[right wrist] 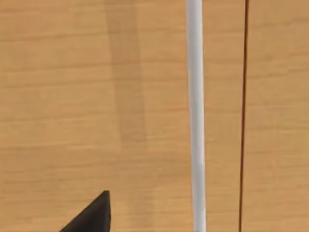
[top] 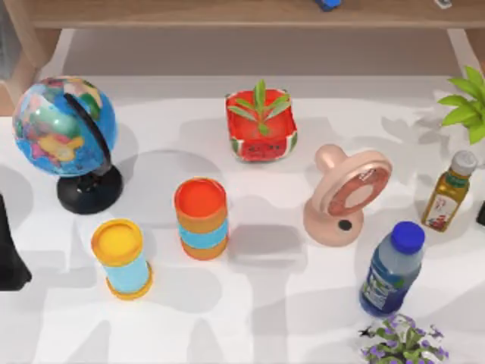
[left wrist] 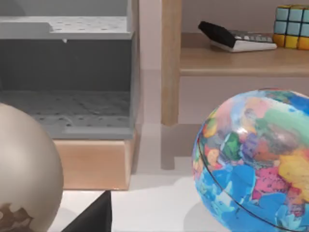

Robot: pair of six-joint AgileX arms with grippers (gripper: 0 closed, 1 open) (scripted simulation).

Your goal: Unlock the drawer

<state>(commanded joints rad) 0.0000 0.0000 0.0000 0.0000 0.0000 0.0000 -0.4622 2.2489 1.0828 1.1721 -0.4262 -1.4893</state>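
Wooden drawer front [right wrist: 96,96] with its white bar handle [right wrist: 195,116] stands close before the right gripper [right wrist: 89,215] — whether that gripper is released or clenched, I cannot tell. Left arm [top: 9,250] sits parked at the table's left edge — near the globe [top: 64,125].

Globe [top: 64,127] far left, oil bottle [top: 449,189] far right.

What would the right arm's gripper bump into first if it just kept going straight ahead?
Most likely the light wooden panel facing it in the right wrist view, close beside the slim white vertical bar handle. One dark fingertip shows at the edge; how far off the wood is stays unclear.
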